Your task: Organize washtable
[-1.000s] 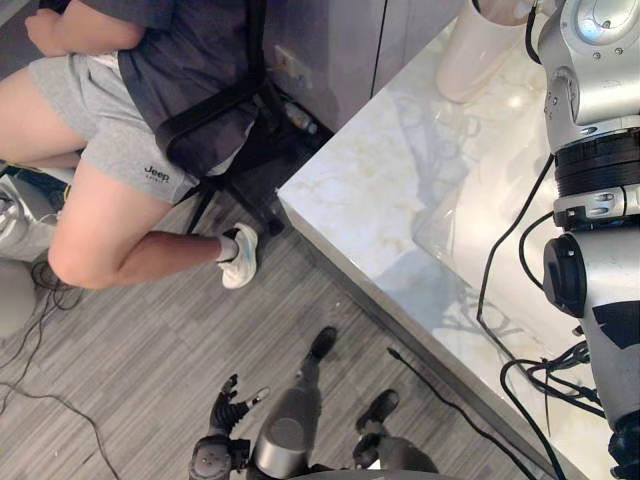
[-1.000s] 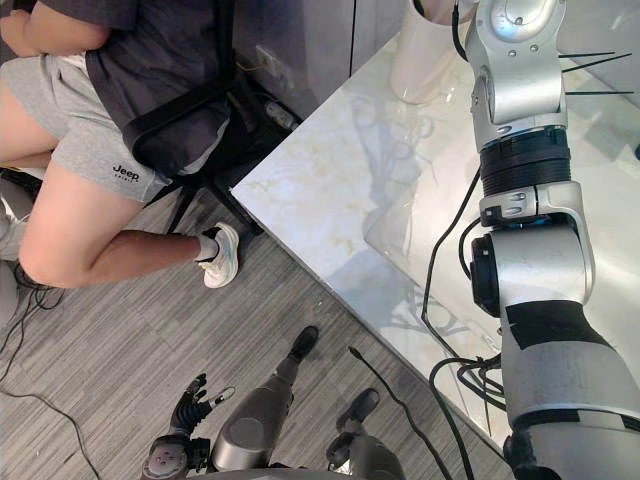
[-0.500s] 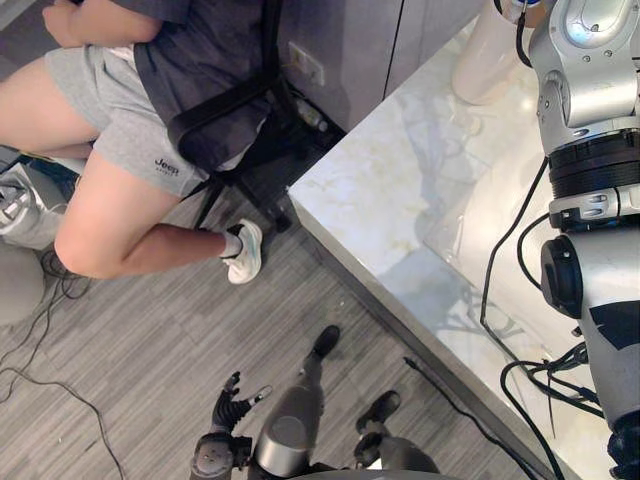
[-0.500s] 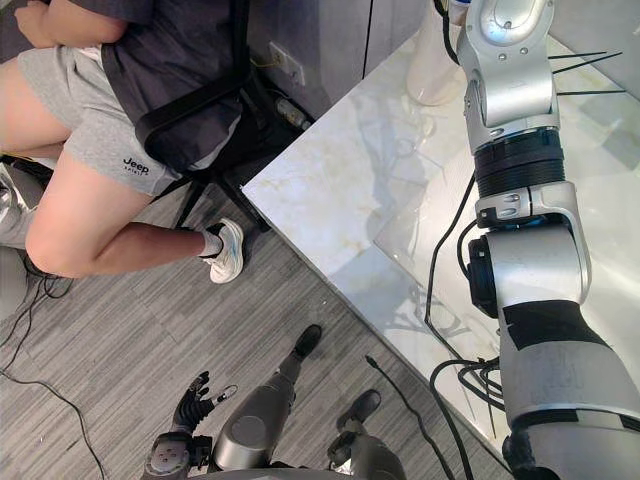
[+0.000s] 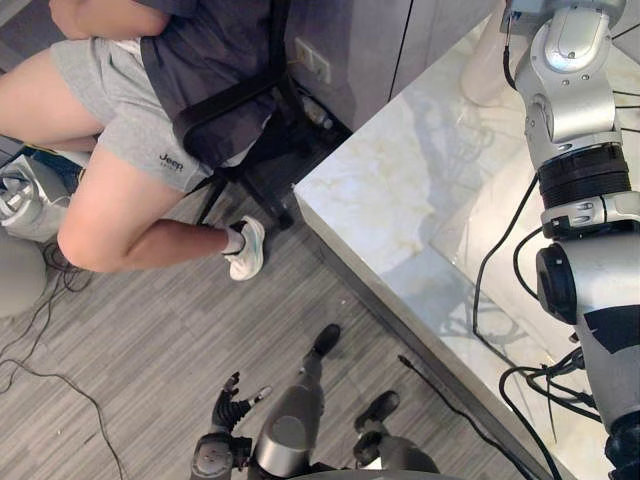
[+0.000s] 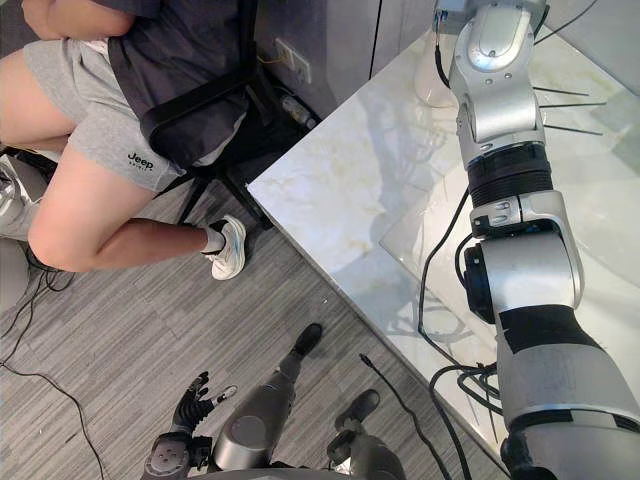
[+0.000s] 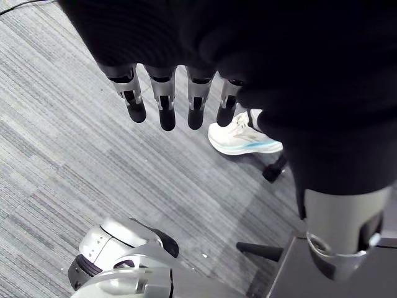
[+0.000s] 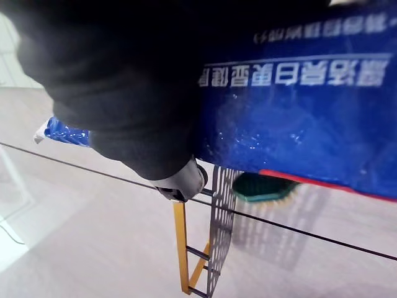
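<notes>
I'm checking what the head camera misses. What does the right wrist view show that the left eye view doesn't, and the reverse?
Right wrist view: a blue printed pack close against the right hand, a green brush and a gold-framed mesh rack. Left eye view: a seated person, the white shoe, grey floor and the open left hand. Both: the pale counter.

White characters (unreadable) cross the blue pack [image 8: 298, 93]; a small logo marks the person's shorts [image 5: 130, 140].
</notes>
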Available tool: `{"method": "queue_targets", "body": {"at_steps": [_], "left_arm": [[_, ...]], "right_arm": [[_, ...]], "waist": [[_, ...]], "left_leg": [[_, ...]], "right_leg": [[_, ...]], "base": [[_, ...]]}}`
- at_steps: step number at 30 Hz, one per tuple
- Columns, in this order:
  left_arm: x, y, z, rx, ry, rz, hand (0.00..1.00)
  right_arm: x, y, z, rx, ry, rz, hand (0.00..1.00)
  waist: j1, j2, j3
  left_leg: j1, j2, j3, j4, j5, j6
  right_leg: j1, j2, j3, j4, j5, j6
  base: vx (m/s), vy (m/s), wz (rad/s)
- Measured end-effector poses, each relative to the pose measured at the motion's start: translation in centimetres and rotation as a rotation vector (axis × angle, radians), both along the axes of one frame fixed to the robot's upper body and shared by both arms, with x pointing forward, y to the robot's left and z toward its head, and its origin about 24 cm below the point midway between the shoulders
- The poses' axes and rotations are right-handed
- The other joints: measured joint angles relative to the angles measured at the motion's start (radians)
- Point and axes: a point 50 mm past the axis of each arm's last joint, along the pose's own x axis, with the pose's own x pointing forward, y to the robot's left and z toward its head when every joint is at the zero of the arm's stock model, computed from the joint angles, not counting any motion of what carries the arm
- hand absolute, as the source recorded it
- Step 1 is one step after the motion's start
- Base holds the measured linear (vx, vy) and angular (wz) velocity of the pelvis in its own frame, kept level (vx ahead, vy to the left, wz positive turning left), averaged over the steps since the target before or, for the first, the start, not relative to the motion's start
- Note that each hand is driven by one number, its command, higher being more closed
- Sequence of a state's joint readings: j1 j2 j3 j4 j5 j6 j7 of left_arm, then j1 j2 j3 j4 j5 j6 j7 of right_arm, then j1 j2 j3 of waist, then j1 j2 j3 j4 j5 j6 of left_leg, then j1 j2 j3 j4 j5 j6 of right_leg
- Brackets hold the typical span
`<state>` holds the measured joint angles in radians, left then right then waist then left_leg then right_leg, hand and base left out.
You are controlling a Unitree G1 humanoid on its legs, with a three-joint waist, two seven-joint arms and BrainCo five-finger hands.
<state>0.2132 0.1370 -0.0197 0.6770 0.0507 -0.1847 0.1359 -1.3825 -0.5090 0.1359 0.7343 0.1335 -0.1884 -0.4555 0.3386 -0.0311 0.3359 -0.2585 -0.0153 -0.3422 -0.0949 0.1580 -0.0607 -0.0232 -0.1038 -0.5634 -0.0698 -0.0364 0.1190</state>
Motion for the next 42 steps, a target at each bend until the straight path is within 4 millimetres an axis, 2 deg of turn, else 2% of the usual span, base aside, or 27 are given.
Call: {"method": "queue_targets", "body": {"at_steps": [2, 6, 9, 13, 18, 21, 27, 30, 33, 36, 38, 40, 42], "left_arm": [[0.0, 0.1, 0.0, 0.003, 0.000, -0.001, 0.00], [0.0, -0.1, 0.0, 0.003, 0.002, -0.009, 0.00], [-0.1, 0.0, -0.1, 0.004, 0.010, -0.008, 0.00], [-0.1, 0.0, -0.1, 0.003, 0.010, -0.009, 0.00], [-0.1, 0.0, -0.1, 0.003, 0.016, -0.009, 0.00], [-0.1, 0.1, -0.1, 0.006, 0.019, -0.011, 0.00], [-0.3, 0.4, -0.2, 0.016, 0.035, -0.017, 0.00], [-0.6, 0.5, -0.4, 0.029, 0.055, -0.036, 0.00], [-0.9, 0.7, -0.6, 0.034, 0.076, -0.054, 0.00], [-1.2, 1.0, -0.7, 0.041, 0.089, -0.052, 0.00], [-1.4, 1.3, -0.7, 0.049, 0.095, -0.051, 0.00], [-2.0, 1.7, -0.8, 0.054, 0.109, -0.036, 0.00], [-2.4, 2.0, -0.9, 0.055, 0.122, -0.013, 0.00]], "right_arm": [[0.3, -0.3, -1.1, -0.018, 0.029, -0.023, 0.00], [0.6, -0.3, -1.9, -0.002, 0.046, -0.019, 0.00], [0.6, -0.2, -2.3, 0.022, 0.048, -0.006, 0.00], [0.5, -1.3, -3.5, 0.076, 0.050, -0.025, 0.00], [0.3, -1.3, -4.6, 0.089, 0.053, -0.018, 0.00], [0.2, -0.9, -5.0, 0.082, 0.050, -0.008, 0.00], [0.2, -1.4, -6.2, 0.086, 0.072, -0.022, 0.00], [-0.4, -1.0, -5.5, 0.059, 0.033, 0.009, 0.00], [-1.7, -0.7, -3.9, 0.017, -0.044, 0.038, 0.00], [-3.6, -1.4, -1.9, -0.043, -0.140, 0.040, 0.00], [-5.7, -2.2, -0.1, -0.107, -0.242, 0.037, 0.00], [-7.1, -2.8, 0.6, -0.174, -0.292, 0.036, 0.00], [-8.3, -3.8, 0.1, -0.257, -0.301, 0.007, 0.00]], "waist": [[-0.002, -0.005, 0.003], [-0.004, -0.006, 0.003], [-0.024, -0.006, 0.003], [-0.026, -0.007, 0.002], [-0.032, -0.009, 0.001], [-0.049, -0.014, -0.002], [-0.055, -0.034, -0.031], [-0.070, -0.043, -0.060], [-0.085, -0.053, -0.085], [-0.108, -0.067, -0.112], [-0.135, -0.079, -0.124], [-0.161, -0.093, -0.153], [-0.177, -0.107, -0.178]], "left_leg": [[0.002, 0.001, 0.004, 0.000, 0.000, 0.000], [0.015, 0.003, 0.017, 0.000, 0.000, 0.000], [0.021, 0.008, 0.018, 0.000, 0.000, 0.000], [0.036, 0.009, 0.018, 0.000, 0.001, -0.001], [0.047, 0.010, 0.017, 0.000, 0.001, -0.001], [0.048, 0.011, 0.015, 0.000, 0.002, -0.003], [0.063, 0.011, 0.015, 0.000, 0.003, -0.004], [0.065, 0.011, 0.014, -0.001, 0.003, -0.004], [0.080, 0.011, 0.019, -0.001, 0.002, -0.005], [0.093, 0.015, 0.029, -0.001, 0.002, -0.005], [0.107, 0.019, 0.048, -0.001, 0.000, -0.004], [0.108, 0.024, 0.069, -0.001, -0.002, -0.002], [0.128, 0.030, 0.100, -0.001, -0.010, -0.001]], "right_leg": [[0.000, 0.000, 0.004, 0.001, 0.000, 0.000], [0.004, -0.003, 0.019, 0.007, 0.000, 0.000], [0.006, -0.002, 0.019, 0.015, -0.002, -0.003], [0.021, 0.000, 0.018, 0.016, -0.003, -0.004], [0.035, 0.002, 0.016, 0.015, -0.003, -0.004], [0.039, 0.004, 0.013, 0.015, -0.003, -0.004], [0.056, 0.006, 0.008, 0.013, -0.004, -0.004], [0.061, 0.007, 0.006, 0.013, -0.004, -0.004], [0.075, 0.007, 0.009, 0.012, -0.003, -0.004], [0.082, 0.008, 0.019, 0.012, -0.003, -0.005], [0.091, 0.011, 0.038, 0.001, 0.002, -0.010], [0.087, 0.013, 0.056, -0.008, 0.011, -0.014], [0.086, 0.013, 0.085, -0.013, 0.014, -0.017]], "base": [[-0.02, 0.034, -0.04], [-0.02, 0.040, -0.11], [-0.04, 0.029, -0.04], [-0.02, 0.014, 0.00], [0.00, 0.006, 0.01], [-0.01, 0.008, 0.01], [-0.01, 0.006, 0.01], [-0.02, 0.018, 0.04], [-0.02, 0.014, -0.02], [-0.03, 0.014, -0.10], [-0.06, 0.014, -0.23], [-0.03, 0.013, -0.29], [-0.02, 0.010, -0.44]]}}
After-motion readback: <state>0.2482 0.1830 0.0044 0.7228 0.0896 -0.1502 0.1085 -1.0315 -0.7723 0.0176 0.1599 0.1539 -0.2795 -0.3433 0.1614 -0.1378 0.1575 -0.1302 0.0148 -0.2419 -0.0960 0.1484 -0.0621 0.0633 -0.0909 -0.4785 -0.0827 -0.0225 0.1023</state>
